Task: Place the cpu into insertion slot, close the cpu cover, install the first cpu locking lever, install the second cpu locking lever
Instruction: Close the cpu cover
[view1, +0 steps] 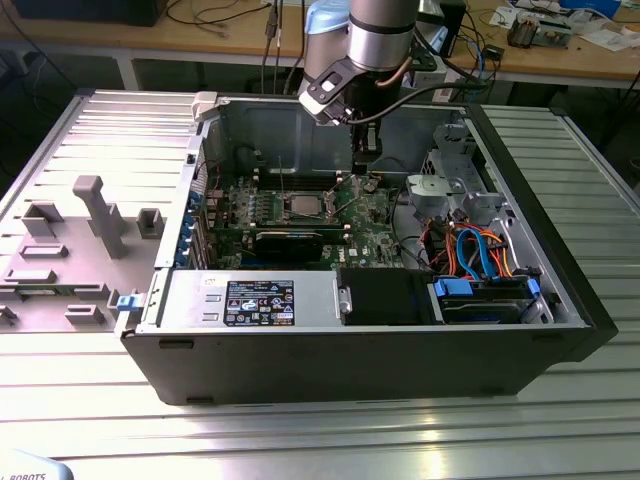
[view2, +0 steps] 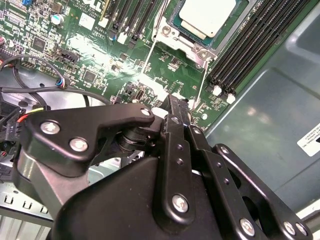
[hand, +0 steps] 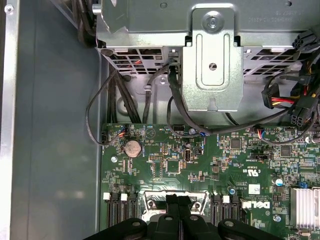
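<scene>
The cpu (view2: 207, 15) lies silvery and flat in its insertion slot on the green motherboard (view2: 95, 55); in the exterior view the cpu (view1: 300, 206) is mid-board. A metal frame, the cpu cover (view2: 172, 31), stands open beside it. One thin wire locking lever (view2: 201, 87) runs from the socket toward my fingertips. My gripper (view2: 175, 100) is shut, and I cannot tell whether it touches that lever. In the exterior view the gripper (view1: 366, 165) hangs inside the open case, to the right of the socket. The first wrist view has the gripper (hand: 177, 200) over the socket's edge.
The open computer case (view1: 560, 330) lies on a ribbed metal table. A silver drive cage (hand: 212, 55) with cable bundles (hand: 125, 100) stands past the board. Memory slots (view2: 250, 45) flank the socket. A grey fixture block (view1: 100, 215) stands at the exterior view's left.
</scene>
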